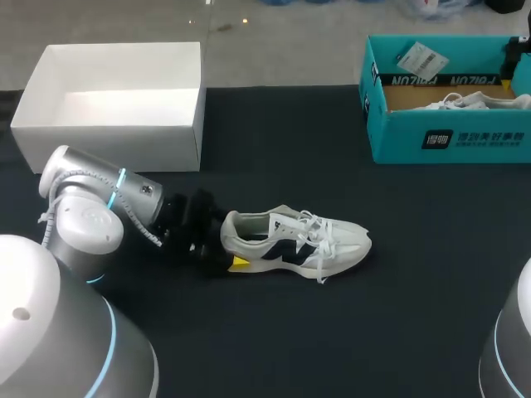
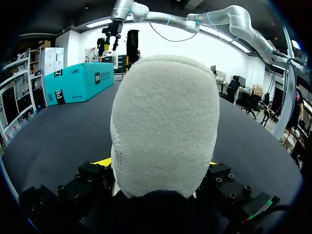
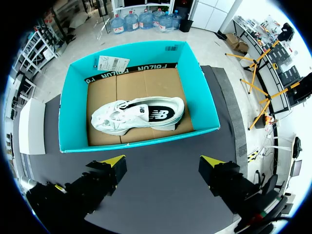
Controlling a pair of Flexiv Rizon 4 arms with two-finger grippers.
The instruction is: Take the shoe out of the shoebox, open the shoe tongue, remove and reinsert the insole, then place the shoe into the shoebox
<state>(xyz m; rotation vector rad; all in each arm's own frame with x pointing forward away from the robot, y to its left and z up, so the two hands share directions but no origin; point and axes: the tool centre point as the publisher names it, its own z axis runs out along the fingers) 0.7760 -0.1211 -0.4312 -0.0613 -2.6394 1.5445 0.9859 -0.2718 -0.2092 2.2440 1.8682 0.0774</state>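
Observation:
A white sneaker (image 1: 294,240) with a dark side logo lies on its sole mid-table, toe pointing right. My left gripper (image 1: 224,249) is at its heel. In the left wrist view the fuzzy white heel (image 2: 165,122) fills the gap of the left gripper (image 2: 157,163), and a yellow tip presses it on each side. A second white sneaker (image 3: 141,114) lies inside the teal shoebox (image 3: 73,112) on brown cardboard. My right gripper (image 3: 162,168) hangs open above the box's near wall with nothing between its fingers. The box (image 1: 448,137) stands at the table's back right.
An open white box (image 1: 108,133) stands at the back left, behind my left arm. A paper tag (image 3: 111,63) lies on the teal box's far flap. Black tabletop stretches between the sneaker and the teal box.

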